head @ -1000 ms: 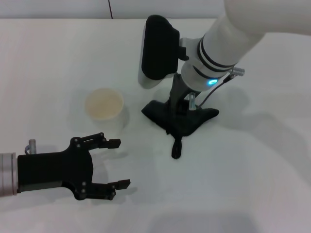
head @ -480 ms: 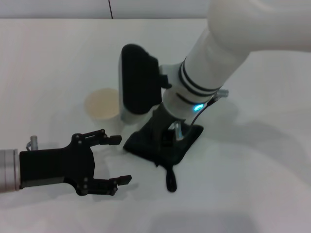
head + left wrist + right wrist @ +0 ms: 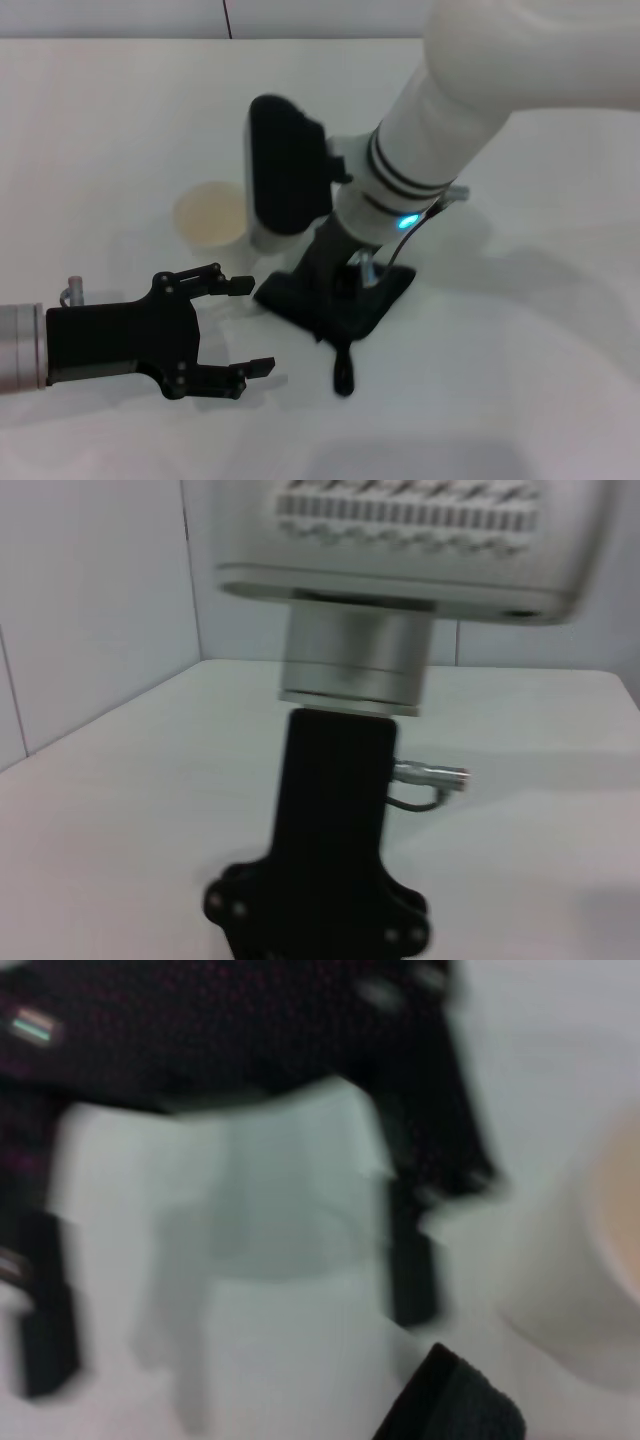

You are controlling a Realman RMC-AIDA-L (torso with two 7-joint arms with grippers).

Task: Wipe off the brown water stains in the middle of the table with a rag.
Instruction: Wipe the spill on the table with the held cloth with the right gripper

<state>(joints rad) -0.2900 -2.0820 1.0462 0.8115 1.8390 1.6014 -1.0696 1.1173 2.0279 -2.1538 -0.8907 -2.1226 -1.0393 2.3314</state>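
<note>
The black rag (image 3: pixel 300 303) lies crumpled on the white table (image 3: pixel 530 370), its loop tail (image 3: pixel 343 376) pointing to the front edge. My right gripper (image 3: pixel 345 285) comes down from the upper right, is shut on the rag and presses it onto the table. My left gripper (image 3: pixel 255 325) is open and empty just left of the rag, low over the table. The brown water stains are hidden or out of view. The right wrist view shows a rag corner (image 3: pixel 450 1405) and the left gripper's fingers (image 3: pixel 410 1270), blurred.
A white paper cup (image 3: pixel 210 216) stands behind the left gripper and left of the right arm's wrist; it also shows in the right wrist view (image 3: pixel 600 1250). The left wrist view is filled by the right arm's wrist (image 3: pixel 335 810).
My right gripper has dragged the rag toward the front left, close to the left gripper; the move was large at first, then slight. The left gripper has barely moved.
</note>
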